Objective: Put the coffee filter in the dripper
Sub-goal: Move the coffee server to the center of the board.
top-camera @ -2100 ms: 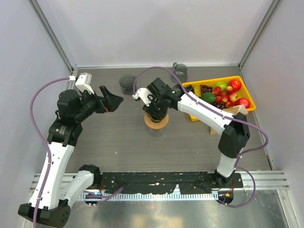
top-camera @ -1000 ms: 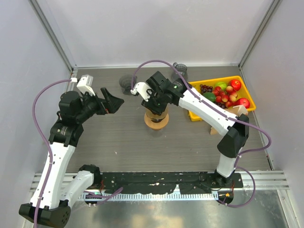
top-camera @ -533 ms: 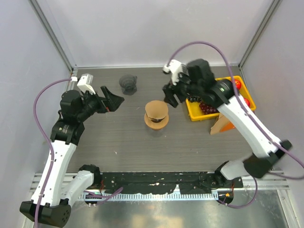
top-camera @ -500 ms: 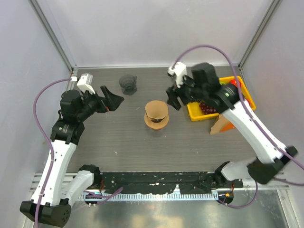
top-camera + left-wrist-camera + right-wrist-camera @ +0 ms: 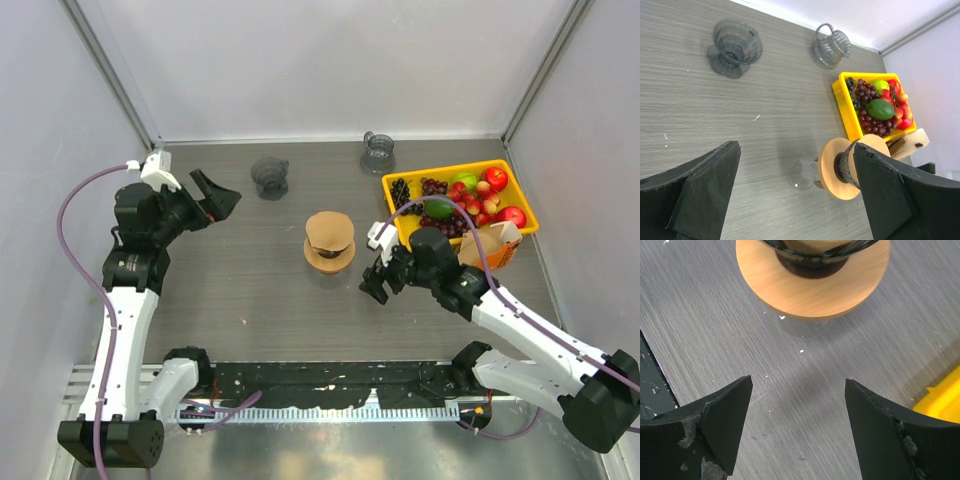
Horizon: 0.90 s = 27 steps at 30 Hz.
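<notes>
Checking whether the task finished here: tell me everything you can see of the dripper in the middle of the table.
The dripper stands upright mid-table: a dark, glassy cone seated in a round, light wooden collar, with a clear glass part beneath. Brown paper, seemingly the coffee filter, sits in the cone. Only the table touches it; the open right gripper hangs apart, on its near side.

White arms [image 5: 118,335], black joints [image 5: 135,268], purple cables [image 5: 75,186]; black left claw [image 5: 218,190], right claw [image 5: 375,282].
</notes>
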Each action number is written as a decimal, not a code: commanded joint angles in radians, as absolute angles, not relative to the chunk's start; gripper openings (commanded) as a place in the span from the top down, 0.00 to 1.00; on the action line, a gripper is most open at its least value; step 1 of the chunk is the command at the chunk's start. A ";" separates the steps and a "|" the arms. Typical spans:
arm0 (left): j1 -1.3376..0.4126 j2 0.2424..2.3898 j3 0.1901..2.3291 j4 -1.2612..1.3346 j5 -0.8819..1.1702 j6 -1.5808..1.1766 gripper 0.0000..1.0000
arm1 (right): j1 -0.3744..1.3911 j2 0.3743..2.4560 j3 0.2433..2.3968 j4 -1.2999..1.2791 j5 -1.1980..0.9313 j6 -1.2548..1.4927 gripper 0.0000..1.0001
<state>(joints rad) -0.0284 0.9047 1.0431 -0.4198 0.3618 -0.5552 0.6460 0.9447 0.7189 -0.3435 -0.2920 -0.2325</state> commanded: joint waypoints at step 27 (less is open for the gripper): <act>0.112 0.933 1.135 -0.426 0.394 -0.557 0.01 | 0.643 1.285 0.476 0.623 -0.437 -0.153 0.26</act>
